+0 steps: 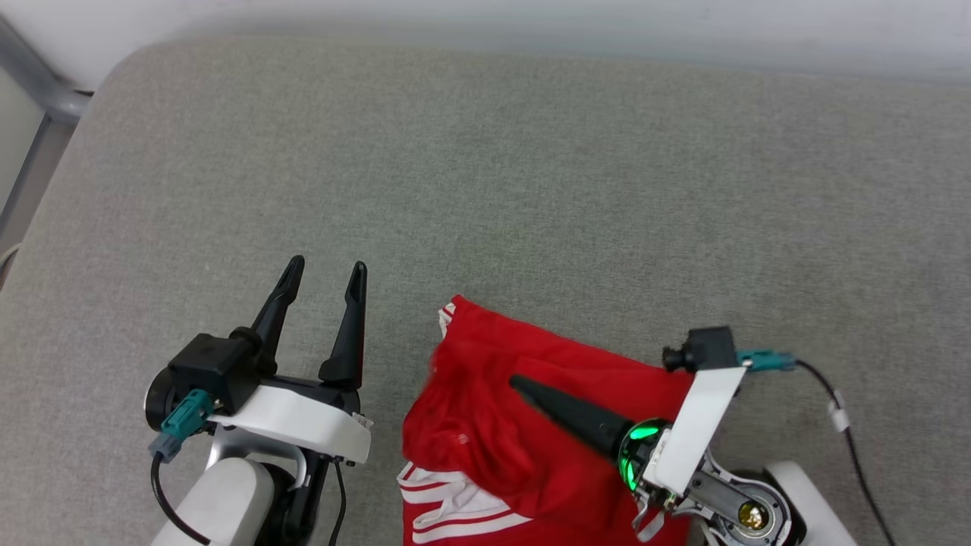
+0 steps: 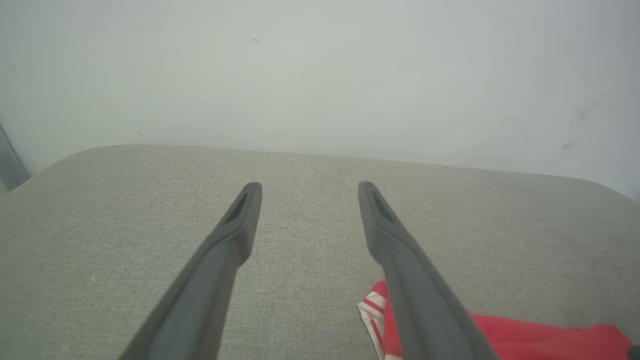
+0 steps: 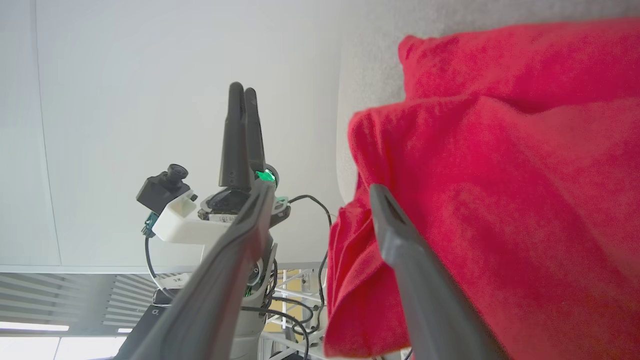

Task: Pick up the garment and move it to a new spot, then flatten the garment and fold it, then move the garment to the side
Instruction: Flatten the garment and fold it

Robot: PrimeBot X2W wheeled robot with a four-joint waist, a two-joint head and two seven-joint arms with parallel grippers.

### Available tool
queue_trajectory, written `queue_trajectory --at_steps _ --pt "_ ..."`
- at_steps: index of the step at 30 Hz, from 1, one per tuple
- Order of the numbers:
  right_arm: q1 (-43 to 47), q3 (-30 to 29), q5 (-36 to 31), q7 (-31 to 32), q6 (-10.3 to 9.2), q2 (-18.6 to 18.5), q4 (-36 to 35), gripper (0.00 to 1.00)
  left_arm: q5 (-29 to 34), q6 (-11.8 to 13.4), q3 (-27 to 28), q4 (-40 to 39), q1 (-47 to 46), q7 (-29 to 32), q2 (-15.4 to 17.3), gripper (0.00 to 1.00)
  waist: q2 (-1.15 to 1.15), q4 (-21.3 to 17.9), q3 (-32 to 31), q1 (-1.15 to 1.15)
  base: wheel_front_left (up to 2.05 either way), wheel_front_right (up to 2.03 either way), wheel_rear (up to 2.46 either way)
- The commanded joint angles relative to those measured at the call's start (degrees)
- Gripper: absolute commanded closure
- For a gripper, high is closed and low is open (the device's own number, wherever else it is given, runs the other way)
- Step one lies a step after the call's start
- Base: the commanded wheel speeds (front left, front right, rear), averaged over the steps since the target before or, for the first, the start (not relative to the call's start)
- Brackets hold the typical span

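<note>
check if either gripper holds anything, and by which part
Nothing is held. The left gripper is open over the grey cushion; the right gripper is open at the red shirt's edge, not clamped.

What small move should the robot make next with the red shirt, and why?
Probably keep the right claw open and draw it away from the garment. Its fingers stand apart, one over the red fabric, and the garment lies bunched at the near edge of the grey cushion. The left claw is open beside it, holding nothing.
</note>
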Motion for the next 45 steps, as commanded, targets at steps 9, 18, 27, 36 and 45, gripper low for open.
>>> queue_trajectory --at_steps 9,18,27,36,45 --pt "0.4 -0.4 -18.9 -15.4 -0.03 -6.4 -7.8 0.00 0.7 0.1 0.9 0.0 2.1 -0.4 0.2 0.00 0.00 -2.9 -3.5 -0.01 0.00 0.00 0.00" --pt "5.5 -10.9 -46.8 -29.0 -0.03 -9.1 -8.4 0.00 1.0 1.6 2.1 -0.3 5.0 -0.4 1.3 0.00 0.00 -5.6 -7.1 -0.01 0.00 0.00 0.00" --pt "11.7 -23.3 -66.3 -33.9 -0.03 -4.7 -14.7 0.00 3.5 2.9 3.2 0.0 8.4 -0.4 2.6 0.00 0.00 -7.2 -11.4 -0.01 0.00 0.00 0.00" --pt "18.1 -25.0 -72.1 -31.7 -0.03 -2.8 -20.9 0.00 5.3 3.4 4.7 -1.3 12.4 -0.4 2.5 0.00 0.00 -7.8 -13.9 -0.01 0.00 0.00 0.00" --pt "20.3 -25.8 -73.6 -29.6 -0.04 -1.6 -24.3 0.00 6.1 2.8 6.7 -2.7 14.3 -0.4 1.2 0.00 0.00 -7.7 -14.1 -0.01 0.00 0.00 0.00"
